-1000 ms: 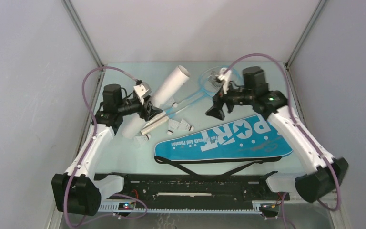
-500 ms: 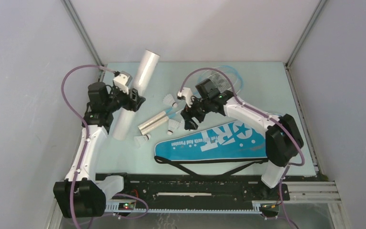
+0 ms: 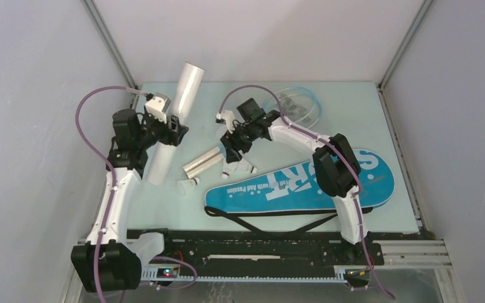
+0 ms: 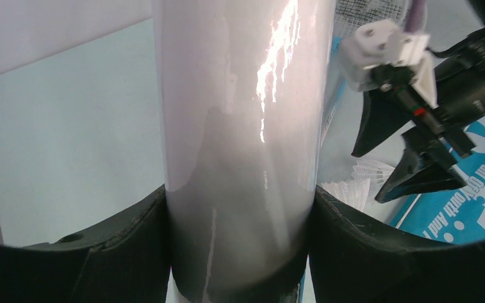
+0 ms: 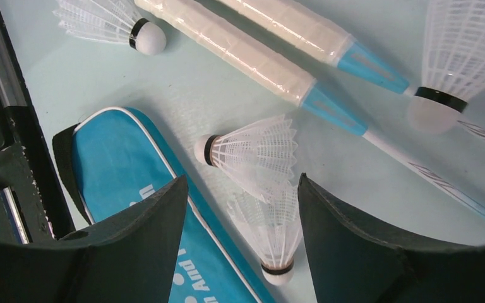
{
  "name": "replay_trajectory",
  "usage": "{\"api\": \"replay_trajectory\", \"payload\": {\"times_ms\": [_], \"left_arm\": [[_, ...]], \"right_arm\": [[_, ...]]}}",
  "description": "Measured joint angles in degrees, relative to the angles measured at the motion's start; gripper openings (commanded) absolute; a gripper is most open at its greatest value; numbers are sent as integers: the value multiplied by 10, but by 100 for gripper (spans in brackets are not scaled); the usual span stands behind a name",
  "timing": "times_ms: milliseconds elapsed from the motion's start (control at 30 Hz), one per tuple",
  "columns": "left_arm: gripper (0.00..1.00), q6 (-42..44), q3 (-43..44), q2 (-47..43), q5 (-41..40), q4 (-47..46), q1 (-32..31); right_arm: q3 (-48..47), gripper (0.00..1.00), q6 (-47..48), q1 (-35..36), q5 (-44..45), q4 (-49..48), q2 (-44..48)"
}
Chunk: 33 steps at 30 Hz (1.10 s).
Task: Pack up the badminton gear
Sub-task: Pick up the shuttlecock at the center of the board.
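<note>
The long white tube (image 3: 175, 120) is seen on the left side of the table (image 3: 366, 120), at about ten o'clock from its middle, tilted with one end toward one o'clock and the other toward seven. It is pinched across its body by the left gripper (image 3: 172, 134), whose black fingers (image 4: 120, 252) are pressed against both sides (no gap is visible in the wrist view). At four o'clock from the tube, the white handles of the two rackets (image 3: 203, 163) are laid side by side, with the blue-rimmed heads off toward one o'clock. The right gripper (image 3: 229, 153) is held low over two shuttlecocks (image 5: 252, 151), its fingers spread with both between them; whether they are touched cannot be told. Another shuttlecock (image 3: 191, 183) is found at seven o'clock from the handles. The blue bag (image 3: 303, 183) is laid flat at five o'clock, its black strap (image 3: 271, 214) looped along its near side.
</note>
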<state>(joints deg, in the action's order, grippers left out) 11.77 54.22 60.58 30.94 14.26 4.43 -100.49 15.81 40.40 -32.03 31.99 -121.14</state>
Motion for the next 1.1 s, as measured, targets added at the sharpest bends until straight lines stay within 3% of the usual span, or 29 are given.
{"api": "replay_trajectory", "payload": {"times_ms": [500,1100], "left_arm": [[10,0,0,-6,14,0,1],[10,0,0,-6,34,0,2]], "right_arm": [[-42,59,-1,10,-31,47,-59],[-97,0,-1,12,-75,90,-80]]}}
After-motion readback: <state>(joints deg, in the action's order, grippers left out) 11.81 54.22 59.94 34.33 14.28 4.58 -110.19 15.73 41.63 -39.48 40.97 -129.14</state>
